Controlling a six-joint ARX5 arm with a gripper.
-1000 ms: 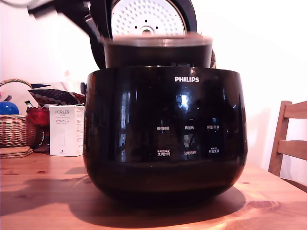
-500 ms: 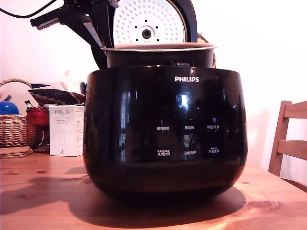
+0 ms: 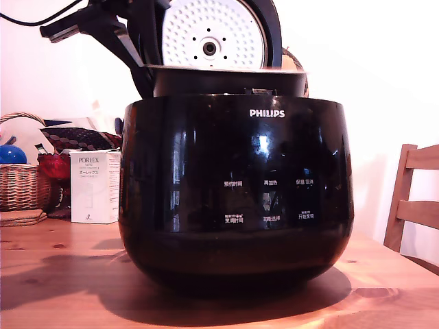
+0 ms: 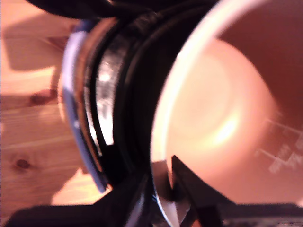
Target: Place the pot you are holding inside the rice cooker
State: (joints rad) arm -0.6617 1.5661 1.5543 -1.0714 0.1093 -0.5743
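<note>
A big wooden table (image 3: 62,288) holds everything. On it sits one rice cooker (image 3: 236,195), shiny and black, with white words on its front. Its round lid (image 3: 212,31) stands open at the back, and the inside of the lid is white with lots of little dots.

One pot (image 3: 230,82) is partly down inside the rice cooker. Its thin rim and the top of its dark wall stick up above the cooker's edge, so it is not all the way in. In the wrist view the pot (image 4: 222,109) looks empty, with a smooth pale inside and small white marks on its wall.

One gripper (image 4: 163,182) pinches the pot's rim, with one dark finger (image 4: 194,189) inside the pot and the other outside it. In the exterior view the black arm (image 3: 103,31) reaches down to the rim on that view's left.

One wooden chair (image 3: 415,199) stands at the exterior view's right. At that view's left there is one woven basket (image 3: 20,185) with a blue ball (image 3: 12,154) in it. Near the basket stands one white box (image 3: 95,186), and something red (image 3: 53,166) sits between them.
</note>
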